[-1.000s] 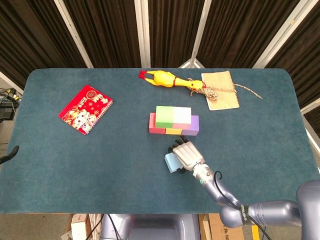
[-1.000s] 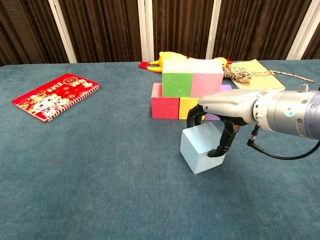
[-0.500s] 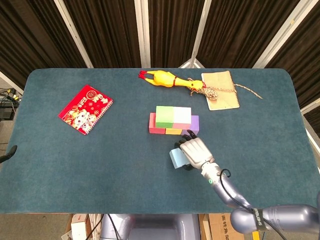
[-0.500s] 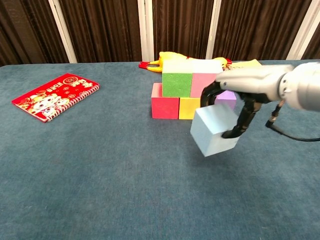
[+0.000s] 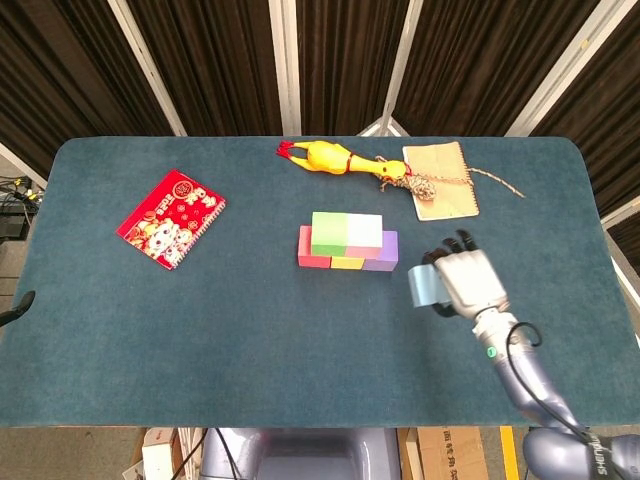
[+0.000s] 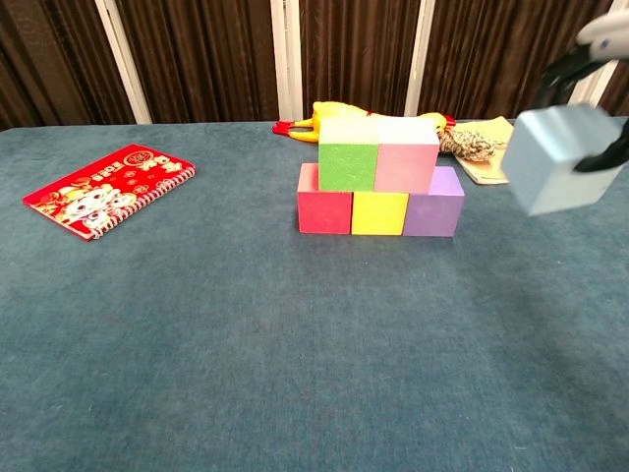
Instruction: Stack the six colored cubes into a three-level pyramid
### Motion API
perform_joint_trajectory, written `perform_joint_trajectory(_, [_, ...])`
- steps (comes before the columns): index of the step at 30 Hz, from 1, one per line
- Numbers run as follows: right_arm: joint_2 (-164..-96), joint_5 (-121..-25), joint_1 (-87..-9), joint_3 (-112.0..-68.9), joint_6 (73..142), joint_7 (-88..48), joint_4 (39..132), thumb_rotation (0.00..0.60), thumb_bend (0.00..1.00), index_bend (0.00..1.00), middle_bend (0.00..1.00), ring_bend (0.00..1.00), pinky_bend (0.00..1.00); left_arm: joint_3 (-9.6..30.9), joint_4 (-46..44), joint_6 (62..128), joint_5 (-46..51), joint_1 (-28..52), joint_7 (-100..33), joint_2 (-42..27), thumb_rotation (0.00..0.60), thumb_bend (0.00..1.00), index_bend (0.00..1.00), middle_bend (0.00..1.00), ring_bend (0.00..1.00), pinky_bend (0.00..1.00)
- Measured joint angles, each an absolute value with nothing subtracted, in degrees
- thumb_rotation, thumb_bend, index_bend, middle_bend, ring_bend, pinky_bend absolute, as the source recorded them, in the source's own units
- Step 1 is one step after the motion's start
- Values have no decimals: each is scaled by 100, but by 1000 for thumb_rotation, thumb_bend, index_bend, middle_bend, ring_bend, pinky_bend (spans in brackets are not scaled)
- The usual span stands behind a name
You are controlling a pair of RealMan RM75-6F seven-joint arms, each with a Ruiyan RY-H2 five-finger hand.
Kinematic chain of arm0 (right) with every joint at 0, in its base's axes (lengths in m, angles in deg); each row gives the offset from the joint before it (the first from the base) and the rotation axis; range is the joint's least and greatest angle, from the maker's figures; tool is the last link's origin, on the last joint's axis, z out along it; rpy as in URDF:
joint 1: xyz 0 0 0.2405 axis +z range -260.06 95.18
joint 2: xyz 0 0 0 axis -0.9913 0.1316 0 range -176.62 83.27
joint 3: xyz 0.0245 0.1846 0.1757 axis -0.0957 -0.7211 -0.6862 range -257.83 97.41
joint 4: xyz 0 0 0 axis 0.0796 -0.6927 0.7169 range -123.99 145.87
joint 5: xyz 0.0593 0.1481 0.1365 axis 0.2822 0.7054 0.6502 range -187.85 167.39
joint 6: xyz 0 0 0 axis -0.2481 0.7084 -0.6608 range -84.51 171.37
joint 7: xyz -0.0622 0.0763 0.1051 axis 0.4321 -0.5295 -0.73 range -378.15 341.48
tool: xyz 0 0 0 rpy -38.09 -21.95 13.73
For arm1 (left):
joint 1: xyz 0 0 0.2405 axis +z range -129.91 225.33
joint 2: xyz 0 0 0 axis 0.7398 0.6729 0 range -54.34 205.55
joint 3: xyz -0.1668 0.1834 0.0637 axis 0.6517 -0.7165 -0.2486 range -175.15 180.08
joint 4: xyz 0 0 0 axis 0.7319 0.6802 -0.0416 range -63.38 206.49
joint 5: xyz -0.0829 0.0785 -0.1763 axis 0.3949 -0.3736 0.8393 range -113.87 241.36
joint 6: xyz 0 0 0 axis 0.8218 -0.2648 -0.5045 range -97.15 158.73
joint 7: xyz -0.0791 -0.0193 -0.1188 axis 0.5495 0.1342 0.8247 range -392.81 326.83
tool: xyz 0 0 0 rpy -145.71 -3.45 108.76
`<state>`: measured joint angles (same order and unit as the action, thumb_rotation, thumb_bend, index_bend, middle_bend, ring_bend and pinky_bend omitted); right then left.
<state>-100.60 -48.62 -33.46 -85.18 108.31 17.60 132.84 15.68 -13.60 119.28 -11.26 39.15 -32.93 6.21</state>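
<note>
Red (image 6: 324, 209), yellow (image 6: 378, 212) and purple (image 6: 433, 210) cubes form a row on the table, with green (image 6: 348, 165) and pink (image 6: 408, 166) cubes on top of them. From the head view the same stack (image 5: 346, 241) sits mid-table. My right hand (image 5: 467, 284) grips the light blue cube (image 6: 556, 158) (image 5: 423, 284) in the air, to the right of the stack and above its top level. Only the fingertips (image 6: 600, 29) show at the chest view's right edge. A fingertip of my left hand shows at the head view's left edge.
A red spiral notebook (image 5: 170, 217) lies at the left. A yellow rubber chicken (image 5: 341, 160) and a tan notepad (image 5: 440, 180) with a rope toy (image 5: 425, 184) lie behind the stack. Bare table stretches in front of the stack.
My right hand lifted the light blue cube off the table in front of the stack and carried it up and to the right.
</note>
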Motion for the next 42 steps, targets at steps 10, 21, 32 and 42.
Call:
perform_joint_trajectory(10, [-9409,-3275,-2572,-9053,10654,2370,13466,600,332,427,396,169,0,1617,-1131,11869,-1007,3886,-3432,597,600,244,204,41,12,29])
perform_joint_trajectory(21, [-9578,-422,-914,-9553,9970,3214,12633,600,332,427,396,169,0,1608,-1153,11883,-987,3898,-3522,601,600,243,204,39,1,29])
perform_joint_trajectory(32, [-10244,1780,536,-9922,9652,4144,11156,600,332,427,396,169,0,1646,-1055,11932,-961,3904,-3576,575,600,243,199,32,0,27])
perform_joint_trajectory(42, [-10849,2197,638,-10062,9213,4422,10479,600,333,427,396,169,0,1686,-1007,11950,-939,3923,-3413,574,600,180,196,22,0,26])
